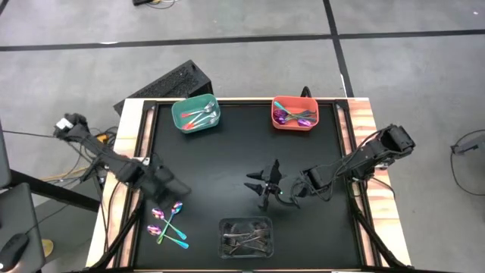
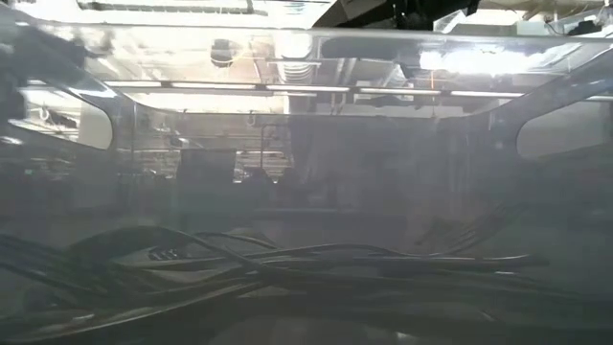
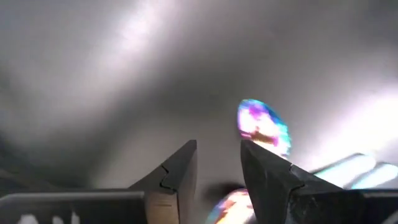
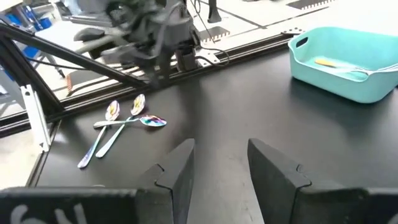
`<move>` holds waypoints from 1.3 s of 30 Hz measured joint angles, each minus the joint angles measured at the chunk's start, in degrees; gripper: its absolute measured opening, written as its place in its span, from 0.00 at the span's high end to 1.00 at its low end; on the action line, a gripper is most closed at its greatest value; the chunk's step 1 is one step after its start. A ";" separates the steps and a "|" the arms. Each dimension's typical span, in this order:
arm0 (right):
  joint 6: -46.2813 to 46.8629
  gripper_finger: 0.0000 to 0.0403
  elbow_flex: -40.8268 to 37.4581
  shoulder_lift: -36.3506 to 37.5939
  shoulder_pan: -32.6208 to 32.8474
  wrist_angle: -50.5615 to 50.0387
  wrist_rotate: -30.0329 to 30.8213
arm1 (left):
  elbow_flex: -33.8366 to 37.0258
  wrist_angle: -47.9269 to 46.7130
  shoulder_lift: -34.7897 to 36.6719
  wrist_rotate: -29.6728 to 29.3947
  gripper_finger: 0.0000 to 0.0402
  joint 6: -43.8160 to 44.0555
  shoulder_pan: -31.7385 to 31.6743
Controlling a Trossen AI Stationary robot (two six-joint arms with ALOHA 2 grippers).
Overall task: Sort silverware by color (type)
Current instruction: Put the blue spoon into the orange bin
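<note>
- Your left gripper [image 1: 180,189] sits low at about 8 o'clock on the surface [image 1: 227,152], fingers a little apart and empty, just above the loose spoons [image 1: 168,224].
- Centre one handle between the fingers [image 3: 177,174] before closing; the rainbow bowl [image 3: 263,126] lies right beside them.
- Take one spoon only, since they cross.
- Match its handle to the teal bin [image 1: 196,114] at 11 o'clock or the red bin [image 1: 295,114] at 1 o'clock.
- The right gripper [image 1: 267,186] waits near centre, fingers apart, empty.
</note>
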State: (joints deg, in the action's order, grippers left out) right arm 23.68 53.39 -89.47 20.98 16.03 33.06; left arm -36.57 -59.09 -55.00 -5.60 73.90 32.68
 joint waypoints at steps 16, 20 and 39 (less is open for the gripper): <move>-0.35 0.59 0.00 0.00 -0.66 -0.11 0.00 | 8.69 26.44 -11.75 -2.67 0.73 19.37 18.23; -0.35 0.59 0.00 0.00 -0.91 -0.13 0.00 | 8.67 31.34 -14.60 -2.74 0.73 16.86 18.21; 3.30 0.59 0.02 -5.15 -1.22 9.21 -1.02 | 4.45 29.83 -17.11 -21.53 0.99 -1.33 18.10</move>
State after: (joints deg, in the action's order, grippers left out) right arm 26.98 53.40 -94.62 19.76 25.24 32.04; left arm -32.12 -29.26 -72.12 -27.13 72.57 50.78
